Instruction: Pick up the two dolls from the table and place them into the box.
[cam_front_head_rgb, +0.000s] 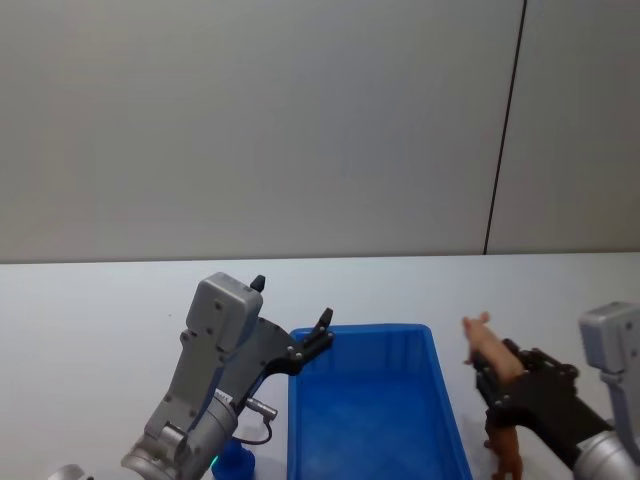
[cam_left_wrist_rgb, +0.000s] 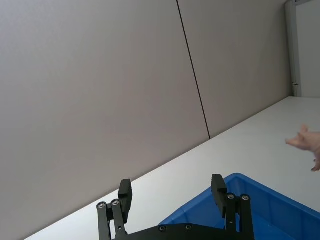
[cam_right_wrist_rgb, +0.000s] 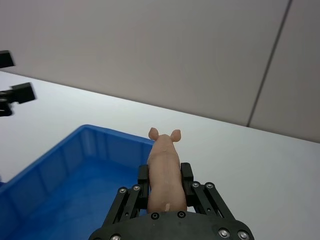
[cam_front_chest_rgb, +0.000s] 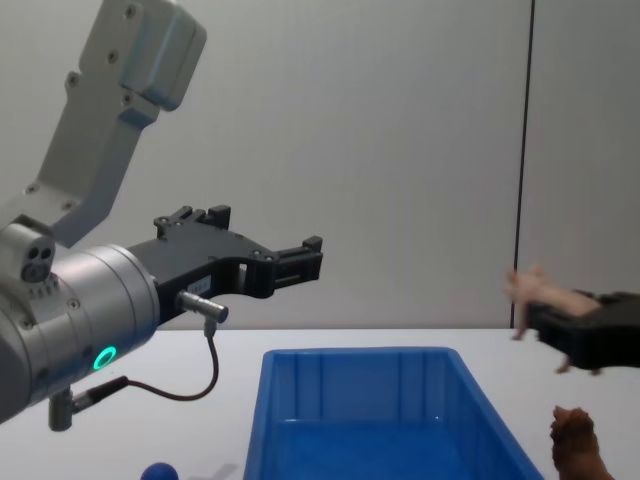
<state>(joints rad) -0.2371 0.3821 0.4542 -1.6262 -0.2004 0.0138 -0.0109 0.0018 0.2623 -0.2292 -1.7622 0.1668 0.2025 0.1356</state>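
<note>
Placement of the pink doll (cam_right_wrist_rgb: 164, 167) is the step in hand, I judge: the right gripper (cam_front_head_rgb: 497, 378) is clamped on its body, snout pointing forward, raised above the table (cam_front_head_rgb: 90, 310) just outside the right wall of the box (cam_front_head_rgb: 380, 329). To do it well, the arm should carry the doll leftward over that wall until it hangs above the middle of the blue floor, not above the rim. It should then lower a little before the fingers part, so the light figure drops flat and does not bounce out. The brown doll (cam_front_head_rgb: 505, 452) stands on the table below the right gripper, close to the box's right wall, so the move should go across rather than down, lest the arm topple it. The left gripper (cam_left_wrist_rgb: 171, 194), fingers spread wide and empty, hangs over the box's far left corner, and the right arm should stop short of it. A small blue ball (cam_front_chest_rgb: 158, 471) lies on the table off the box's left side and is best left alone
</note>
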